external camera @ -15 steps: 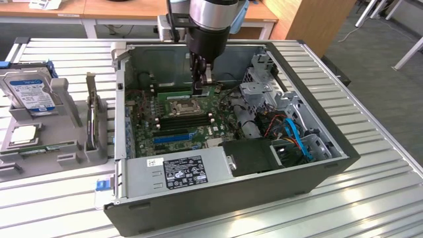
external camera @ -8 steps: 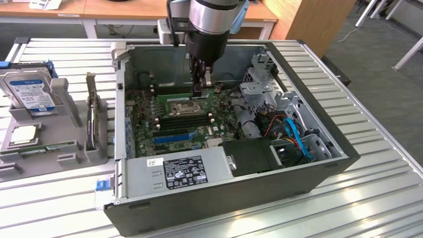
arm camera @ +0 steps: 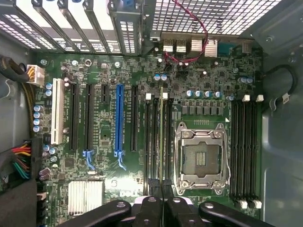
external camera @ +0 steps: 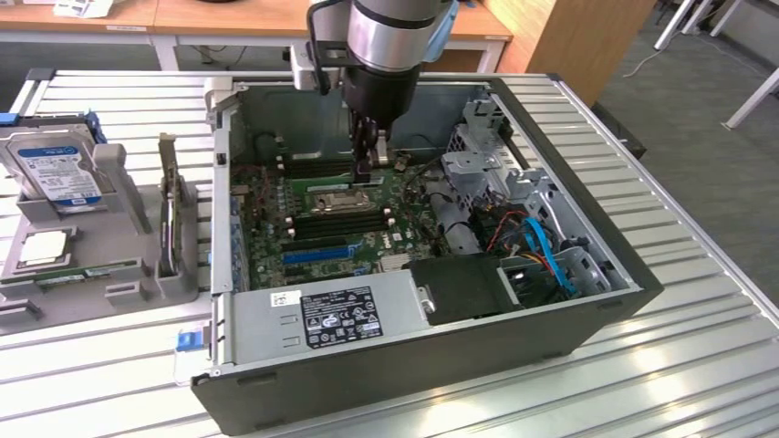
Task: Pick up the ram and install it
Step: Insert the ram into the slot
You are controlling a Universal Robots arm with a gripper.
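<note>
Gripper (arm camera: 163, 202) clamped nearly closed on the ram (arm camera: 162, 137), thin green stick edge-on btwn my fingers (arm camera: 150, 212). It's upright over the black slots (arm camera: 152, 142), just beside the CPU socket (arm camera: 201, 158), on the motherboard (arm camera: 94, 156) inside the PC case (external camera: 402, 401). Seated or not, can't tell.

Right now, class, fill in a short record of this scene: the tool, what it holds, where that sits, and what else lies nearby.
Tool: shut on the ram, inside the open computer case
Ram: edge-on, in line with the memory slots beside the CPU socket
Seated: cannot tell
Outside the case: hard drive, at the exterior view's left
</note>
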